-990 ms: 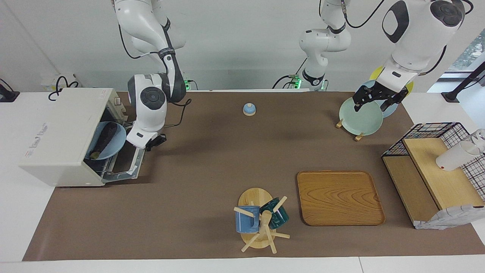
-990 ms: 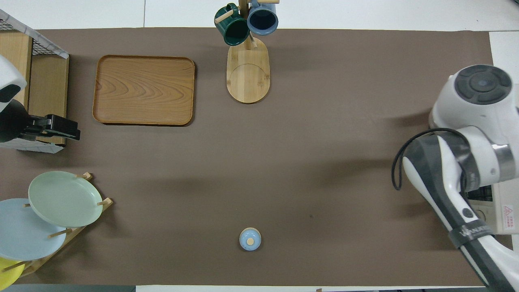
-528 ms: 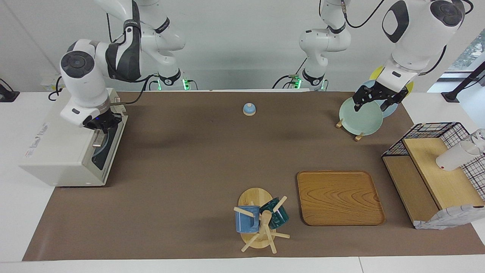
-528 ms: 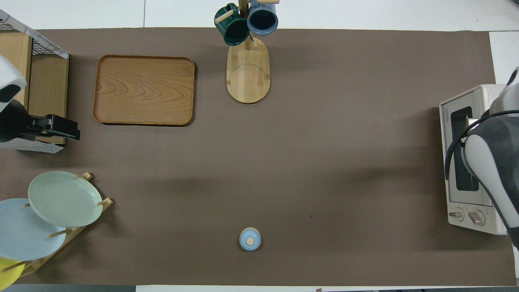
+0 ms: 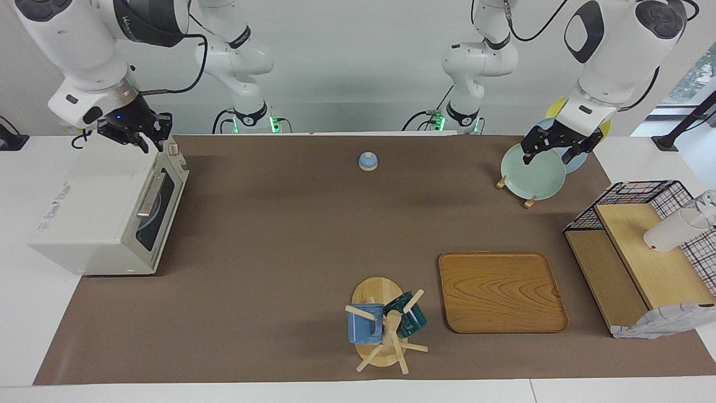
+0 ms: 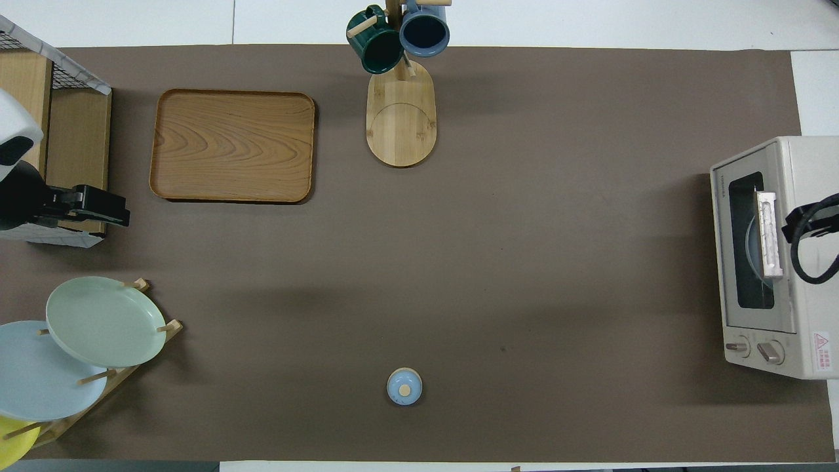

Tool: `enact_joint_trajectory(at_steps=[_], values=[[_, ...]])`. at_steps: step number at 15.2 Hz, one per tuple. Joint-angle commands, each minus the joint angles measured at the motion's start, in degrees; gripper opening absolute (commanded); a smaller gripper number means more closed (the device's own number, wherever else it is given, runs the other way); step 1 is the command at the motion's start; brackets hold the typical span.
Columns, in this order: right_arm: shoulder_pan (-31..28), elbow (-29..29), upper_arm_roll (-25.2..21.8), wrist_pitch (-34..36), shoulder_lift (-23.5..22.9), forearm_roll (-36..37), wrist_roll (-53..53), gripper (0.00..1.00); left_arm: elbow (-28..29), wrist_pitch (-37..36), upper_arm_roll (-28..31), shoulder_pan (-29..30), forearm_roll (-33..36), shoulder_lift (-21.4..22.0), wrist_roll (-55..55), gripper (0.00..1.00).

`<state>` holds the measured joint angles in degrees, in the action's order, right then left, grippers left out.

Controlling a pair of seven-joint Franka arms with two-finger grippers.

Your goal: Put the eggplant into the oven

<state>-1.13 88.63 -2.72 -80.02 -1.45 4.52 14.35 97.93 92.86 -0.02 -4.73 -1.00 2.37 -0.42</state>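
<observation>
Seemingly the job is all but finished. The oven (image 5: 106, 207) sits at the right arm's end of the tabletop (image 5: 279, 235) with its dark glass door shut, the silver handle (image 5: 149, 194) lying flat across the front. Through the glass a pale blue plate (image 6: 754, 246) shows faintly; the eggplant itself cannot be made out in either view, so my reading is that it rests inside on that plate, hidden by the dark glass. Nothing purple lies out on the tabletop, which fits that reading.

What is left, by my judgement, is only for the arm to clear away. The right pincer (image 5: 142, 133) hangs in the air above the middle of the oven's top, touching nothing and carrying nothing; how far apart its fingers stand I cannot tell. The left pincer (image 5: 551, 146) waits beside the shelf rack at the left arm's end of the tabletop, its fingers spread wide and empty.

The facing view gives the right pincer and its height above the oven, and the oven's side and top. The overhead view misses that pincer altogether, showing only a loop of black cable (image 6: 809, 242) over the oven roof, but it looks straight down onto the closed door, the two knobs (image 6: 754, 349) and the plate rim through the glass. It also shows the left pincer (image 6: 105, 208) from the side, near the shelf rack (image 6: 72, 131).
</observation>
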Motion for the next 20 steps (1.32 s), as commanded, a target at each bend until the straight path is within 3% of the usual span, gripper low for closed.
enact_joint_trajectory(at_steps=[1, 3, 9, 14, 20], values=[[-1.0, -0.1, -0.1, 0.5, -0.9, -3.0, -4.0, 1.0, 0.1, -0.1, -0.4, 0.6, 1.0, 0.4, -0.5, 1.0], [-1.2, 0.4, 0.0, 0.8, -0.7, -2.9, -8.3, 1.0, 0.1, -0.1, -0.4, 0.6, 1.0, 0.4, -0.5, 1.0], [-1.4, 0.2, 1.1, 0.0, -1.1, 1.0, -7.2, 1.0, 0.1, -0.1, -0.4, 0.6, 1.0, 0.4, -0.5, 1.0], [-0.7, 4.0, 0.9, -1.6, 2.1, 0.8, -6.5, 1.0, 0.1, -0.1, -0.4, 0.6, 1.0, 0.3, -0.5, 1.0], [-0.8, 3.4, 0.9, -3.0, 1.6, 0.8, -6.6, 1.0, 0.1, -0.1, -0.4, 0.6, 1.0, 0.4, -0.5, 1.0]])
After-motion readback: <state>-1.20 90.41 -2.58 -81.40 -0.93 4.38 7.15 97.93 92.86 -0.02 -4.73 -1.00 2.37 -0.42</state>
